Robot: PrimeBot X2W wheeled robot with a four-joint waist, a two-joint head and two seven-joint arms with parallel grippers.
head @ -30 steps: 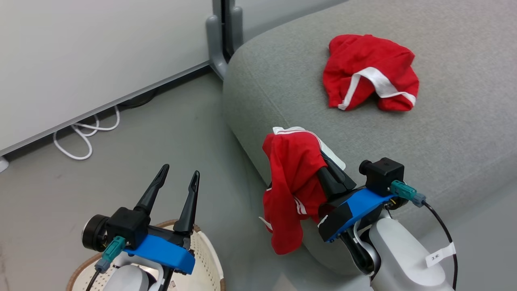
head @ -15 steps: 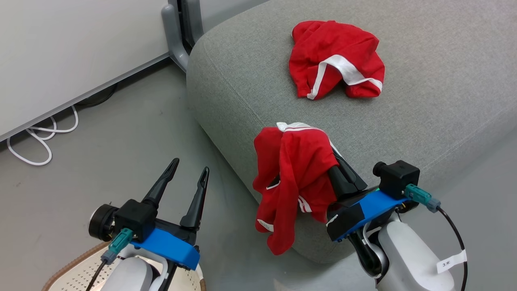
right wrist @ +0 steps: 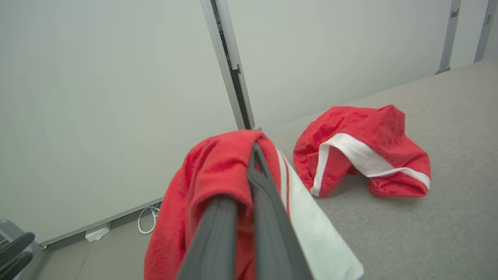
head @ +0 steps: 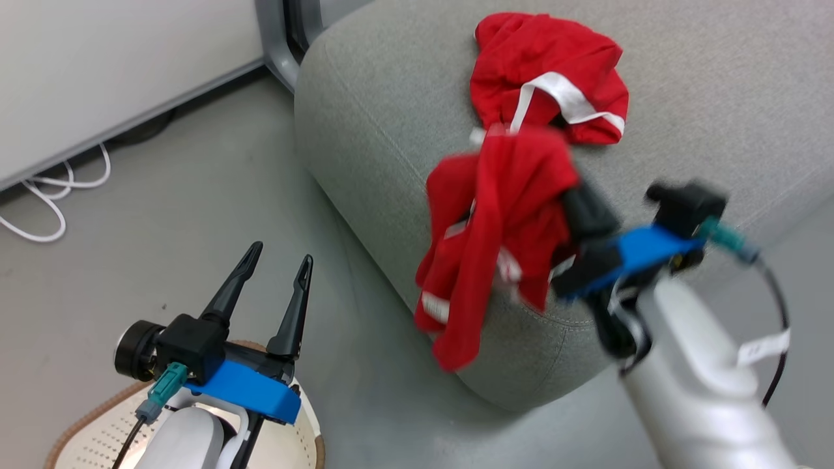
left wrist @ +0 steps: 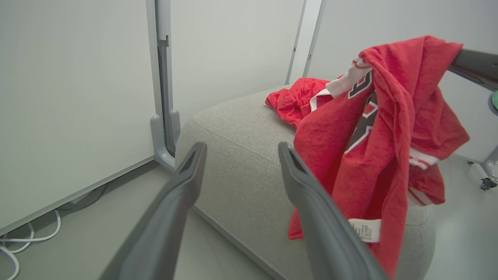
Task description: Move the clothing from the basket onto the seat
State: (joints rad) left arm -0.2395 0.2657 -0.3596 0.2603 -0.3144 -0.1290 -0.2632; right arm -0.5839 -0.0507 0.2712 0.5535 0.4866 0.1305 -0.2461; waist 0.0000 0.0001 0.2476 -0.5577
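- Now the right claw (right wrist: 249, 175) grips a red shirt (head: 502, 215) over the sofa's (head: 391, 117) corner.
- Another red garment (head: 547, 65) lies on the sofa.
- The left claw (head: 280, 254) is spread, empty, over the basket (head: 104, 440); contents hidden.

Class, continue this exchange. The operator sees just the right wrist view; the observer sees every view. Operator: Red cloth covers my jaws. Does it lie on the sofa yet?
Observer: No. Most of the held garment hangs loose beside the sofa's near corner, not lying on the seat top.
Operator: Which garment is it?
Observer: The one bearing a black-and-white emblem.
Operator: Is my other arm free?
Observer: Yes, the left gripper has its jaws open and empty.
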